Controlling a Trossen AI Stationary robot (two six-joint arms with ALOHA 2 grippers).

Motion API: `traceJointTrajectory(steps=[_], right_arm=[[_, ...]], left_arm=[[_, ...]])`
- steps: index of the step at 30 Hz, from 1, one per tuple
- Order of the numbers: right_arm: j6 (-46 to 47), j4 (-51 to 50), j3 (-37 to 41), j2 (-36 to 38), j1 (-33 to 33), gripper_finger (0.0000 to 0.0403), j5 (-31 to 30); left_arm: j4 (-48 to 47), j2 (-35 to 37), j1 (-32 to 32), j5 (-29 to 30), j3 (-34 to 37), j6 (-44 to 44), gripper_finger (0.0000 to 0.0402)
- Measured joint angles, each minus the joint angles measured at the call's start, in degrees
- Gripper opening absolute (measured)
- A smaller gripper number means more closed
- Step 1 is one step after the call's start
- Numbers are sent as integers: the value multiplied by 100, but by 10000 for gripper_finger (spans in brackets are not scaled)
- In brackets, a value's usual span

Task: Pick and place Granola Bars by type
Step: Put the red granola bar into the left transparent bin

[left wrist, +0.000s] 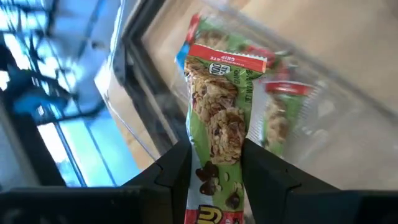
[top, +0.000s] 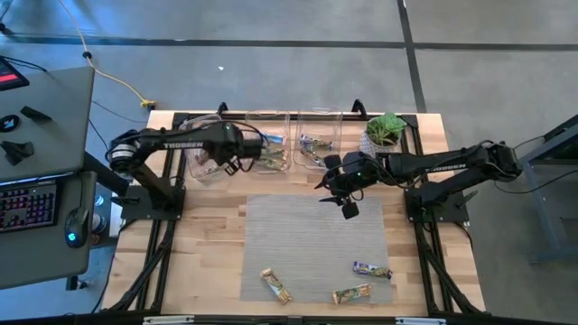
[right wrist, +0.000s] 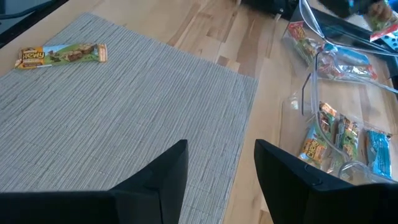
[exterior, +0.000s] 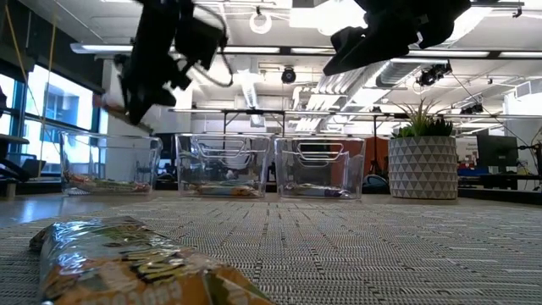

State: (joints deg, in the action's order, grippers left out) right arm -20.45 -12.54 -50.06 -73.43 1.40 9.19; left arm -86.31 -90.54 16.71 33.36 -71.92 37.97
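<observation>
1. Left gripper [left wrist: 214, 171], dark and two-fingered, was closed on a green-wrapped granola bar [left wrist: 221, 124] with a red band near its far end; the fingers pinched the bar across its width near the middle, so its long axis ran straight out ahead of the fingers.
2. Seen from above, the left gripper [top: 230, 162] hung over the leftmost clear plastic bin [top: 206, 162] at the table's far edge. Other green-and-red wrapped bars [left wrist: 283, 112] lay in that bin beneath the held one.
3. Right gripper [top: 348, 200], dark and two-fingered, hovered above the far part of the grey woven mat [top: 298, 235], fingers parted and holding nothing.
4. Middle clear plastic bin [top: 269, 144] and right clear plastic bin [top: 316, 140] stood in a row beside the first, each with wrapped bars inside; the right wrist view showed orange-green bars [right wrist: 326, 137] and a blue bar [right wrist: 376, 152] among them.
5. Three bars were left on the near part of the mat: a tan-and-green bar [top: 276, 284] lying on a diagonal, a purple-blue bar [top: 371, 269] lying roughly across the table, and a green-orange bar [top: 351, 293] lying slightly tilted, just nearer the front edge than the purple-blue one.
6. Potted green plant in a patterned white pot [top: 383, 135] stood at the far right of the light wooden table [top: 208, 262].
</observation>
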Motion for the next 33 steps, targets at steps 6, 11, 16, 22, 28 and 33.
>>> traceJointTrajectory(steps=[6,11,16,22,28,33], right_arm=[[-9,21,0,0,-2,169,0],[1,21,0,0,-1,169,0],[2,19,0,0,-1,169,0],[2,16,0,0,-1,169,6],[0,12,0,0,-2,169,33],[2,-51,0,0,-2,169,35]], left_arm=[[1415,9,864,-181,906,-217,120],[2730,6,1459,-757,1405,-365,120],[3089,-17,1926,-1095,1562,-202,120],[3082,-11,2201,-1334,1556,-155,120],[3073,-11,2197,-1397,1556,-168,120],[3124,-15,2197,-1475,1552,-166,120]])
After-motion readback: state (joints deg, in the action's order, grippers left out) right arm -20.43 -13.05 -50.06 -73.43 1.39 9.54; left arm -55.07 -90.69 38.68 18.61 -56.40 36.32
